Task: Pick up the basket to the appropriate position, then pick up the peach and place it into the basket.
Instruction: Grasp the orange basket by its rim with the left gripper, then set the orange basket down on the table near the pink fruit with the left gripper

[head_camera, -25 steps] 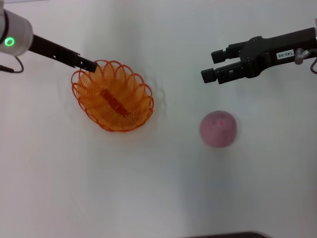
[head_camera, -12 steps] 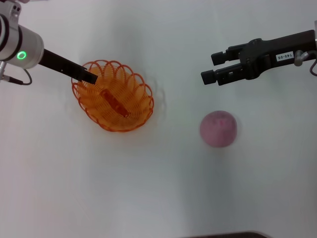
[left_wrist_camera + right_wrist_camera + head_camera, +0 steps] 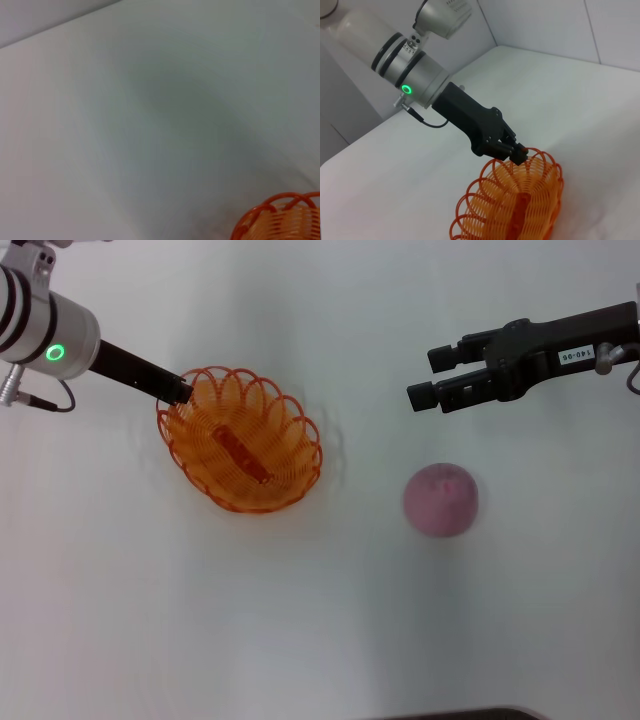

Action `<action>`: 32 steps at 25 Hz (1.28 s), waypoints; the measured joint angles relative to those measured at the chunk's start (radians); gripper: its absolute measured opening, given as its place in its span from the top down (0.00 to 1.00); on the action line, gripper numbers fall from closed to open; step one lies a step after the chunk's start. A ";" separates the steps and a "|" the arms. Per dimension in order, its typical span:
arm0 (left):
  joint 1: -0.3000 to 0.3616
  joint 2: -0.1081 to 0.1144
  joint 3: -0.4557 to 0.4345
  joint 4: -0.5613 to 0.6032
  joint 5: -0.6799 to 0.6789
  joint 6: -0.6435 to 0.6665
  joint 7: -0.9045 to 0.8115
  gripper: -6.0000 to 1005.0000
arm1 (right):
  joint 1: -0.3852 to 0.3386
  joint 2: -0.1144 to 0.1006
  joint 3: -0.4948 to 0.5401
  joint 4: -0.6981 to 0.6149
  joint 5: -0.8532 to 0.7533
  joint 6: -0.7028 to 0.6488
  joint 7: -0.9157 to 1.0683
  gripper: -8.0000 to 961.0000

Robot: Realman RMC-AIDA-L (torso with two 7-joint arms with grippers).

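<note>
White table, right tool label unreadable

Lab-like test bench: bare white table, white panelled wall.

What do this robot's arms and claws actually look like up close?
The left arm is a silver-white cylinder with black bands, a glowing green ring light and a thin black cable. Its left gripper is angular, matte black. The right gripper is also black, with two blocky fingers and a small white label with printed digits.

Plain white table, dark edge strip at its near side, white tiled wall behind
</note>
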 joint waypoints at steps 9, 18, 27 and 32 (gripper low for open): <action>-0.010 0.009 -0.161 0.050 -0.029 0.152 -0.051 0.91 | 0.000 -0.001 0.006 0.000 0.000 0.000 0.000 0.11; 0.077 0.039 -0.409 0.078 -0.098 0.236 -0.192 0.91 | -0.004 -0.001 0.018 0.000 0.006 0.001 -0.007 0.11; 0.273 -0.017 -0.426 0.130 -0.322 0.247 -0.195 0.91 | 0.000 0.001 0.021 0.000 0.006 0.002 -0.010 0.11; 0.333 -0.045 -0.422 0.185 -0.337 0.291 -0.207 0.90 | 0.000 0.003 0.021 0.000 0.006 0.002 -0.011 0.11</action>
